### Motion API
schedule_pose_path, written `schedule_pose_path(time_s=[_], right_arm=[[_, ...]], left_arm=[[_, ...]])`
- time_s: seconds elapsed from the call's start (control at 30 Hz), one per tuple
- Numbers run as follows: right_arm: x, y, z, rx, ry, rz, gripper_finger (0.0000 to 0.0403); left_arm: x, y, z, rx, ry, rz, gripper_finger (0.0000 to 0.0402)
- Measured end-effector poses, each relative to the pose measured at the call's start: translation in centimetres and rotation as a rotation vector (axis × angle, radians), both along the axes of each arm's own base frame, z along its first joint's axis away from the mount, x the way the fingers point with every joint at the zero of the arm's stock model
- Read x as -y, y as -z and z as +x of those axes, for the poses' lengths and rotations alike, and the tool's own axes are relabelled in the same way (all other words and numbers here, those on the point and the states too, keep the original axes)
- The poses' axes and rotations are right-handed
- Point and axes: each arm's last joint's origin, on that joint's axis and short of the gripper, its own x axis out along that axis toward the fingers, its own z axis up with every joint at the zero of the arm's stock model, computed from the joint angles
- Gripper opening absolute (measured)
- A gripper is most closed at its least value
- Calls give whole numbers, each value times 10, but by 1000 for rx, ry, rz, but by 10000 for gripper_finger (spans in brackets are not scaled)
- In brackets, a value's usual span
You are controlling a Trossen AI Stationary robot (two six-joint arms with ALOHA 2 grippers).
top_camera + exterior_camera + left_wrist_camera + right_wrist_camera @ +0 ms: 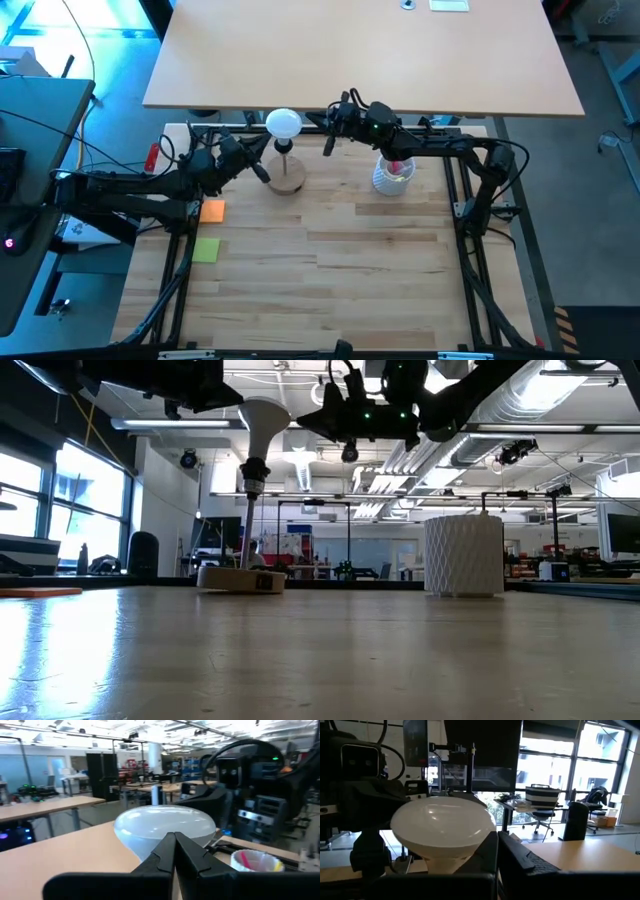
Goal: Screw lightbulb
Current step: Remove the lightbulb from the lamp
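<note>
The bulb [284, 124] sits upright on top of the post [285, 150] of a round wooden base [286, 180] near the back of the counter [330, 280], globe up. The left arm reaches in high from the left, its end effector [262, 172] pressed together and empty just beside the bulb, pointing toward it. The right arm stretches across from the right above a white perforated cup [392, 175], its end effector [328, 146] likewise pressed together and empty, near the bulb's right side without touching it.
</note>
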Motion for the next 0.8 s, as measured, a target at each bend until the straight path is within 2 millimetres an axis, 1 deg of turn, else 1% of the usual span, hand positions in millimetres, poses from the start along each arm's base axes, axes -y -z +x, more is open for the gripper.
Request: schedule_pose_path(time_s=[0.17,0.33,0.4,0.57,0.67,0.8], right_arm=[[1,-2,-3,-16,7,-3,0],[-1,-18,-15,-67,18,1,0],[-2,-19,-17,-89,15,4,0],[-7,-11,-12,-130,-133,-35,0],[-7,-5,-9,-141,-147,-32,0],[-3,1,-4,-95,-145,-10,0]], left_arm=[[-1,3,-1,-33,-49,-12,0],[-2,6,-6,-79,-113,-34,0],[-2,5,-9,-80,-134,-38,0],[-1,-1,-17,-42,-162,-38,0],[-1,-3,-20,-32,-175,-38,0],[-2,-2,-18,-32,-153,-43,0]])
